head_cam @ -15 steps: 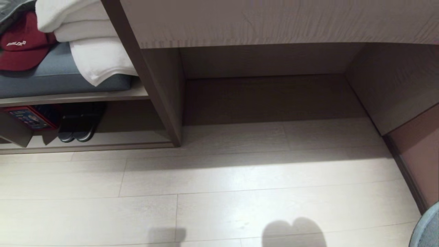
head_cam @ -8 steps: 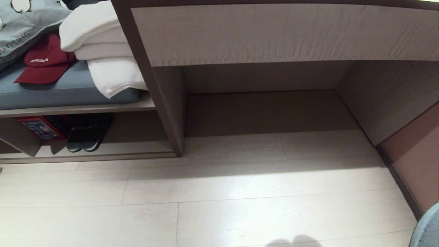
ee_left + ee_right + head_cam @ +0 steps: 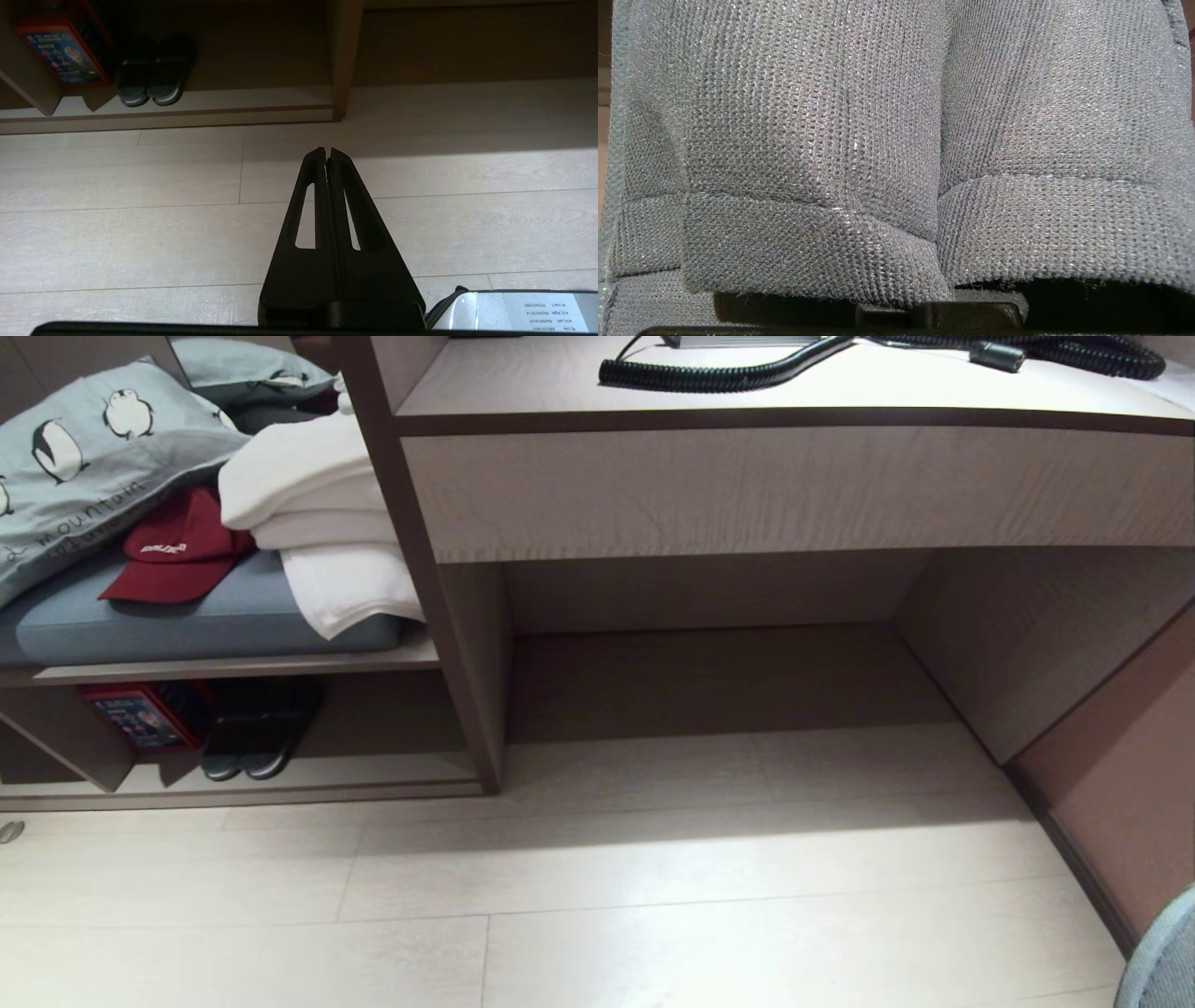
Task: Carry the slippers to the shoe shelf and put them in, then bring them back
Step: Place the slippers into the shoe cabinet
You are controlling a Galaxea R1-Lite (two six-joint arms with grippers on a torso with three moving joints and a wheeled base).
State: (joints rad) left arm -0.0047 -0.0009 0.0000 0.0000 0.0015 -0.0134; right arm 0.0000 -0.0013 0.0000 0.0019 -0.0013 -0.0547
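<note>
Grey-blue slippers (image 3: 896, 140): you had them filling the right wrist view, both straps side by side, clamped in the right gripper's closed jaws.
Shoe shelf (image 3: 308, 775): held a dark pair (image 3: 250, 751) and a red box (image 3: 140, 717) beside it.
Left gripper (image 3: 326, 151): fingers pressed together, empty, above pale floor (image 3: 140, 233).

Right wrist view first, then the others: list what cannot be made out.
- Right wrist view: the slippers fill the picture and hide the right end effector's tips and everything beyond.
- Head view: neither end effector shows; only a grey-blue sliver at the lower corner, cut by the edge.
- Left wrist view: print on the red box in the shoe shelf too small.
</note>
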